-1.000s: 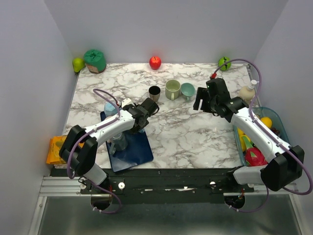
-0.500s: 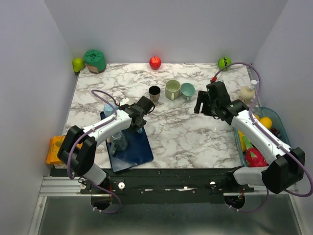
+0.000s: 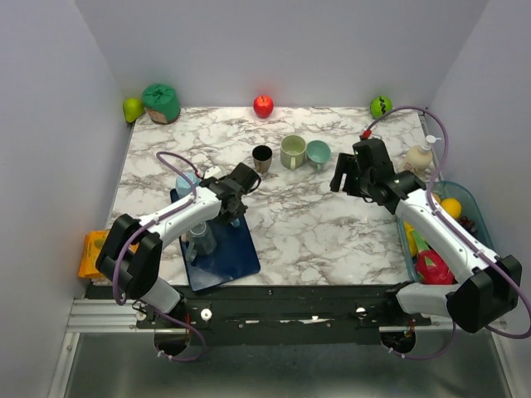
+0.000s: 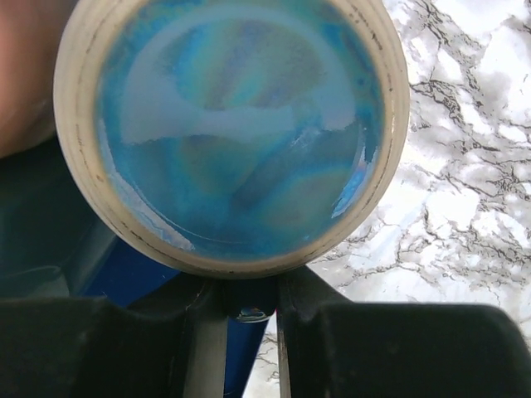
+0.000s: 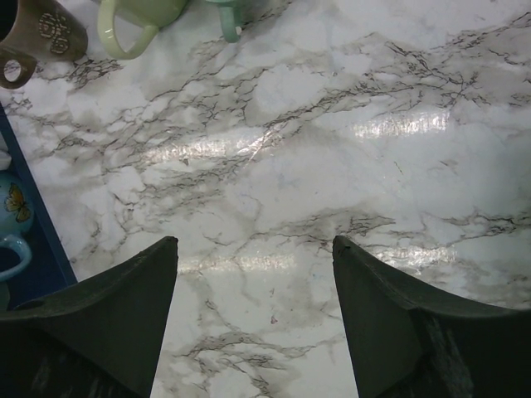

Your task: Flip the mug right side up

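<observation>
My left pincer (image 4: 249,298), fingers close together, sits right at the cream-ringed base of the blue mug (image 4: 232,133), over the edge of the blue tray (image 4: 124,278); whether it grips, I cannot tell. The marble desk (image 4: 465,166) lies open to its right. My right pincer (image 5: 253,242) hangs open over marble; a brown mug (image 5: 37,33), a green mug (image 5: 137,16) and a teal mug (image 5: 228,16) stand ahead-left, close together.

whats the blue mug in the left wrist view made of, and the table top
Mug: probably glazed ceramic. Its base is glossy, iridescent blue inside a matte cream ring that looks unglazed.
Table top: marble-patterned and polished, with bright light reflections. Whether it is real stone or laminate, the look cannot settle.
</observation>
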Available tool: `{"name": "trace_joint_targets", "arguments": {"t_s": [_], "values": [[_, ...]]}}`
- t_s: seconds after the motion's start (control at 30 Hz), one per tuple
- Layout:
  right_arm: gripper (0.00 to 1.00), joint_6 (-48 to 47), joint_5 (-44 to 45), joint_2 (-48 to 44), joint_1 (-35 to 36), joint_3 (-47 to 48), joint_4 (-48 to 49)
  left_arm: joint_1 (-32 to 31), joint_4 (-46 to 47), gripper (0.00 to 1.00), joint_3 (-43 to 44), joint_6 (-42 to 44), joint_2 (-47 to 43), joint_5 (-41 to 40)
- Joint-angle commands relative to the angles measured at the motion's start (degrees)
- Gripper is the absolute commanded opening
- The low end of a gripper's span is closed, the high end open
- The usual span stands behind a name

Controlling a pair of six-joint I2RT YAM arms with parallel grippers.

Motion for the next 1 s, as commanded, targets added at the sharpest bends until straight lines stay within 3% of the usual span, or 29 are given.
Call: {"name": "trace_joint_targets", "arguments": {"t_s": [0.0, 0.47, 0.7, 0.97], "values": [[0.81, 0.97, -3.03, -2.85, -0.27, -0.03, -1.77, -0.02, 4.77, 0.0, -1.45, 4.03, -2.72, 2.29], [0.81, 5.54, -18.86, -9.71, -0.27, -0.55, 1.13, -4.68, 1.16, 0.0, 2.15, 7.81, -23.99, 2.29], [0.82, 10.28, -30.19, -12.17, -0.27, -3.71, 6.93, -4.68, 10.91, 0.0, 3.55, 11.06, -28.04, 10.98], [0.87, 21.89, -43.73, -15.69, -0.19, -9.69, 20.29, -4.77, 25.4, 0.0, 6.37, 12.29, -28.66, 21.97]]}}
